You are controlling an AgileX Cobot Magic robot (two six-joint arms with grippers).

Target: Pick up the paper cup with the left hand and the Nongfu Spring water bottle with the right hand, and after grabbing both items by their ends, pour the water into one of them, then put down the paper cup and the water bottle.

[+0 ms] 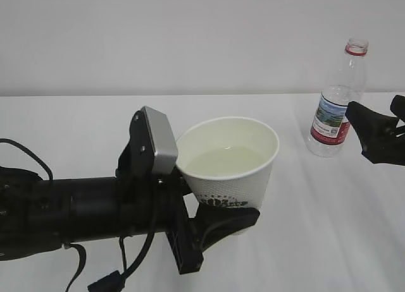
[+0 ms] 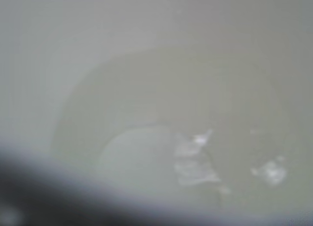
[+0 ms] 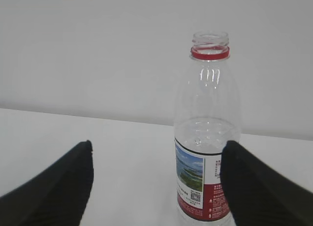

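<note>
The paper cup (image 1: 229, 159), white with a green logo, sits clamped near its base in the left hand (image 1: 218, 219), water (image 1: 223, 161) pooled inside. The Nongfu Spring water bottle (image 1: 338, 99) stands uncapped on the table (image 1: 95, 124) at far right, partly full, beyond the right hand (image 1: 378, 135)'s spread, non-touching jaws.

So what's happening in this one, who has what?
The left pincer holds the paper cup above the white table, and the cup has water in it. The Nongfu Spring water bottle stands uncapped on the table at the right. The right pincer is open beside it, not gripping.
</note>
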